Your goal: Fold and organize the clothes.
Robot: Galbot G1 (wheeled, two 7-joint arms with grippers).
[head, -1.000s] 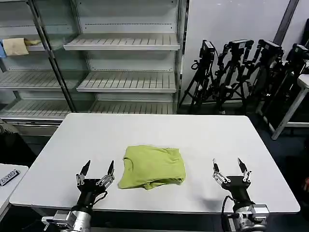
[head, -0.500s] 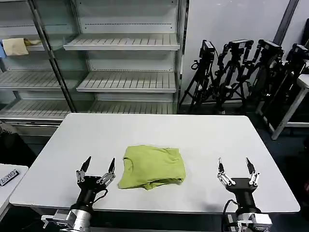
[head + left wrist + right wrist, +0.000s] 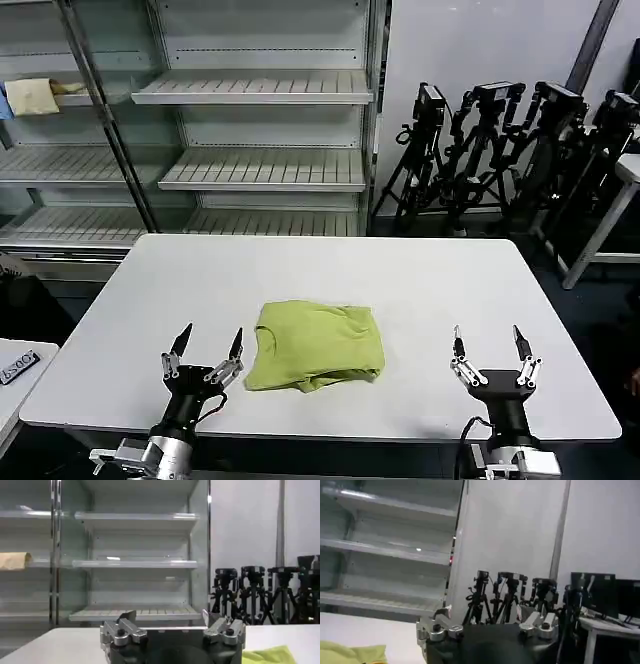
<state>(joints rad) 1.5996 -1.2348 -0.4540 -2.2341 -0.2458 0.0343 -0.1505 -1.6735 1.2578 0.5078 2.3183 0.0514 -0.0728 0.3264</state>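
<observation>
Lime-green folded T-shirt lies on the white counter between the spread, empty left claw and right claw.

Hardly any legible text anywhere. Well to the outer side of the left claw, past the tabletop edge, a small dark tag with pale characters, too small to read with certainty. Nothing readable on the shelves or the tripods.
</observation>
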